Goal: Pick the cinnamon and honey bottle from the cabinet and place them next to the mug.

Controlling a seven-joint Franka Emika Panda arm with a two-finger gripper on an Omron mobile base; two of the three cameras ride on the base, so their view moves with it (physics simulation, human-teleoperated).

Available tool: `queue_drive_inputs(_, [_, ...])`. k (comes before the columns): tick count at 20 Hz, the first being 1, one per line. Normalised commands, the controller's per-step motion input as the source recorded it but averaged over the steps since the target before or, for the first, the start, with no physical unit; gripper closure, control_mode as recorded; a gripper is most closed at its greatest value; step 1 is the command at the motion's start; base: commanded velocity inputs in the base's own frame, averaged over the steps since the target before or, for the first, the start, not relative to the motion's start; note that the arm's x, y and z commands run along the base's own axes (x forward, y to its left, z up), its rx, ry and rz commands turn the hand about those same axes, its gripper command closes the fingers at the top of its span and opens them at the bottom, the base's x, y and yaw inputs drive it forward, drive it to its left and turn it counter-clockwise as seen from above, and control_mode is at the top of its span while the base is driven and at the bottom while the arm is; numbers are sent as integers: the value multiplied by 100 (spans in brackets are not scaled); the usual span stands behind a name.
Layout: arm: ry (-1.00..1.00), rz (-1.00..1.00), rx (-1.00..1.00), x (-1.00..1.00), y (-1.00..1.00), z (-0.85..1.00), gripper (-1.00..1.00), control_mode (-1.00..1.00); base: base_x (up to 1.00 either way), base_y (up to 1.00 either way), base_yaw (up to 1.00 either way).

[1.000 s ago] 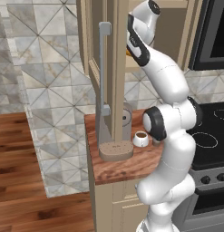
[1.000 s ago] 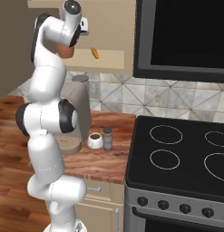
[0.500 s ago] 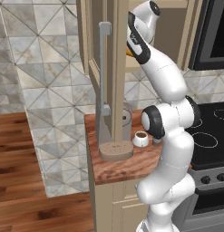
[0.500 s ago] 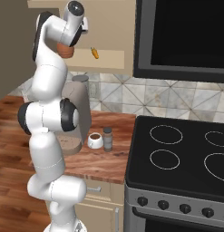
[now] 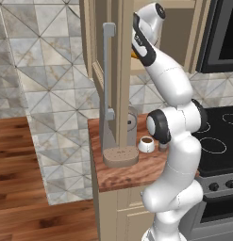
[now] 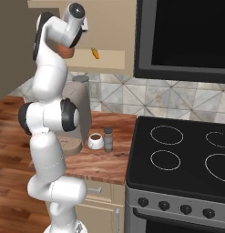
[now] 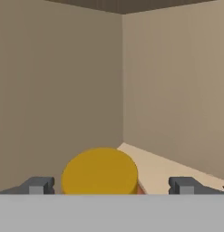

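A black stovetop (image 6: 177, 159) with ringed burners stood to the right of the wooden counter (image 6: 100, 159), a dark microwave (image 6: 182, 38) hung above it, a brown speckled base (image 5: 120, 156) with its grey cylinder (image 6: 82, 109) sat on the counter, and patterned tiles (image 5: 47, 94) lined the wall.

A black stove (image 6: 177, 159) with ring burners stood at the right end of the wooden counter (image 5: 122, 172). A dark microwave (image 6: 182, 36) hung directly above the stove. Marble-pattern triangular tile backsplash (image 6: 145, 98) ran behind the stove (same tile on the wall (image 5: 47, 94) left of the counter). Reddish wood plank floor (image 5: 23, 188) lay left of the counter. Light was even.
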Motion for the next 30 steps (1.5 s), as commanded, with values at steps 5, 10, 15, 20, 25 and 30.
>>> queue_drive_inputs(5, [6,0,0,4,0,-8,-100,-100,0,0,0])
queue_drive_inputs(10, [5,0,0,8,0,-6,-100,-100,0,0,0])
queue_drive_inputs(15, [5,0,0,17,0,-3,-100,-100,0,0,0])
queue_drive_inputs(20, [5,0,0,18,0,0,-100,-100,0,0,0])
queue_drive_inputs(25, [5,1,0,2,0,0,-100,-100,0,0,0])
queue_drive_inputs(30, [2,4,1,0,6,0,-100,-100,0,0,0])
